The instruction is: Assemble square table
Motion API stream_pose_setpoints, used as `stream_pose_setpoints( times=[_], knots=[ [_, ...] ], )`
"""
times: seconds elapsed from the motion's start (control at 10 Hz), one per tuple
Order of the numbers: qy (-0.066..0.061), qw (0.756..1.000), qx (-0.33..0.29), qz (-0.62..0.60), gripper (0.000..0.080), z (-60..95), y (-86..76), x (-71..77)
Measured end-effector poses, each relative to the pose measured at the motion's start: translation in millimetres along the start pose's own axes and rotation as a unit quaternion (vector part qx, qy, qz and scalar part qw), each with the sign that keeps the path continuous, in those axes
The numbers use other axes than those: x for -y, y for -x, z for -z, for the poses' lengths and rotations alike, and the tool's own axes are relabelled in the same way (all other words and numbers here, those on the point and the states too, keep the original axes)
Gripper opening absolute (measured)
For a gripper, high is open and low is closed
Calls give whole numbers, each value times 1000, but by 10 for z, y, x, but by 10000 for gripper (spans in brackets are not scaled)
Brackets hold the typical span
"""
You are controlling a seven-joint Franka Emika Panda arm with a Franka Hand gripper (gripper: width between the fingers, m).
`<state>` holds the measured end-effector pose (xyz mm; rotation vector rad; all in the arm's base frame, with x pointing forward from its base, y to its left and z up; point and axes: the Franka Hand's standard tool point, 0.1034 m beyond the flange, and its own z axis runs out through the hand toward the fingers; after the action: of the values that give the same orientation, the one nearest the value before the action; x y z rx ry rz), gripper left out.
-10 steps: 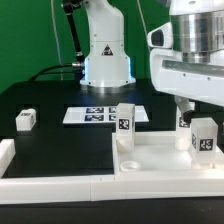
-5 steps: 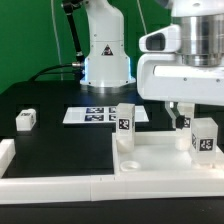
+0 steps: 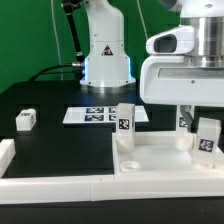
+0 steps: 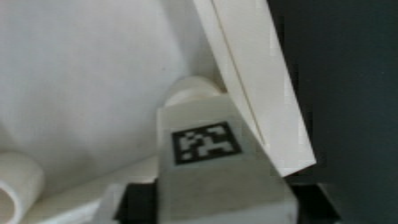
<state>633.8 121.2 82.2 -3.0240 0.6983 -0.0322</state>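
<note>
Wrist view: claw (image 4: 217, 198) pinches the leg (image 4: 205, 140) between its fingers, so screwing it into its socket; next probably let go and turn back for another twist.

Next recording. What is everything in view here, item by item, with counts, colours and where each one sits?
square table slab: one, white, raised rim, on the table toward the exterior view's right.
leg block: four, white with black tags; one alone at the exterior view's left, one upright at the slab's left edge, two at the slab's right under the gripper.
marker board: one, white with black tags, flat in front of the robot base.
border rails: white, number unclear, along the table's front and left.
table: one, black.
backdrop: green, behind.
robot base: one, white, at the back.
gripper: one, dark fingers closed on one leg block.
</note>
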Motion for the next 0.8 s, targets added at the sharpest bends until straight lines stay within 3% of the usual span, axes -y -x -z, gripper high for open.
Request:
stream_pose_setpoints(
  times=[0.3,0.4,0.7,0.8],
  knots=[
    [0,993,-1,-119,296,-10,-8,-26],
    [-8,982,-12,-189,296,-14,-21,-53],
    [-47,913,1,-406,296,-27,25,-66],
    [-67,884,7,-462,297,-34,55,-67]
  ],
)
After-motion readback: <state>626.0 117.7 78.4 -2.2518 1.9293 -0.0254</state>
